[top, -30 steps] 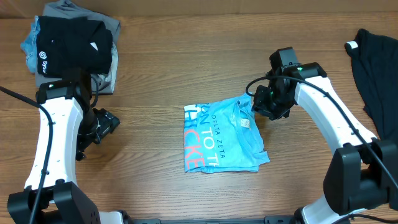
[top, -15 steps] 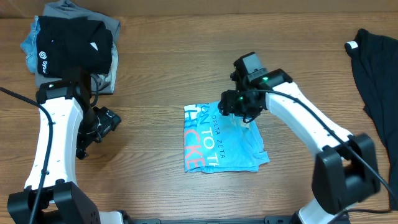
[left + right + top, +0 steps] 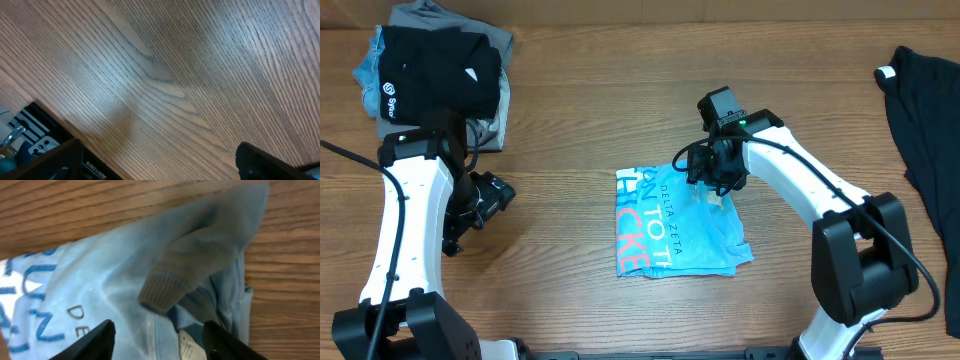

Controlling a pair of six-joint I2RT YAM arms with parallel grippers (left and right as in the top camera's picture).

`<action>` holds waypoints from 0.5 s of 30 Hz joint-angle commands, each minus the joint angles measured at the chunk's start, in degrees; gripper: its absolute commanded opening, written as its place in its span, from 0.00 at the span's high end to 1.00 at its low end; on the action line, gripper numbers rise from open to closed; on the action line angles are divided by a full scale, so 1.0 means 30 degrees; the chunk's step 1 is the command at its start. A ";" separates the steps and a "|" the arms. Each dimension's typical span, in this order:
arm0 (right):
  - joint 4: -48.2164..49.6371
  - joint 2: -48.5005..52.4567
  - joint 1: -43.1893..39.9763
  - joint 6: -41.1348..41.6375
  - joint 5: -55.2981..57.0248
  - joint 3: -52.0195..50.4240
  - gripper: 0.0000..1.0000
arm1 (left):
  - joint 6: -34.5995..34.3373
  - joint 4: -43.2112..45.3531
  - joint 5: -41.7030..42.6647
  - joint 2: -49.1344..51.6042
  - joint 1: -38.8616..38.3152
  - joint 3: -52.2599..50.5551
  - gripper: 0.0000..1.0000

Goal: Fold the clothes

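Note:
A folded light blue T-shirt [image 3: 672, 225] with coral-red and white lettering lies at the table's middle. My right gripper [image 3: 706, 185] hovers open over its upper right corner, where the collar [image 3: 165, 287] and a white tag [image 3: 189, 344] show between the fingers [image 3: 157, 340]. A black garment [image 3: 925, 120] with a white tag lies at the right edge. My left gripper [image 3: 495, 195] is open and empty over bare wood [image 3: 160, 75] at the left.
A pile of folded clothes [image 3: 435, 70], black on top over grey and blue, sits at the back left corner. Bare wooden tabletop [image 3: 620, 100] lies between the pile and the shirt.
My right gripper moved left from beside the shirt's right edge to over its upper right corner, then shifted slightly. The left arm has not moved.

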 commanded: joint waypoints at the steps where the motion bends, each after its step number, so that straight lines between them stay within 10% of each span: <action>1: 0.0197 0.1188 -0.0058 0.0663 0.0168 -0.0066 0.45 | 0.0299 0.0007 0.0102 0.0029 -0.0015 -0.0080 0.00; 15: -0.0342 0.1217 -0.1078 0.0663 0.2885 -0.0007 0.84 | 0.0299 0.0117 0.0095 0.0029 -0.0015 -0.0080 0.00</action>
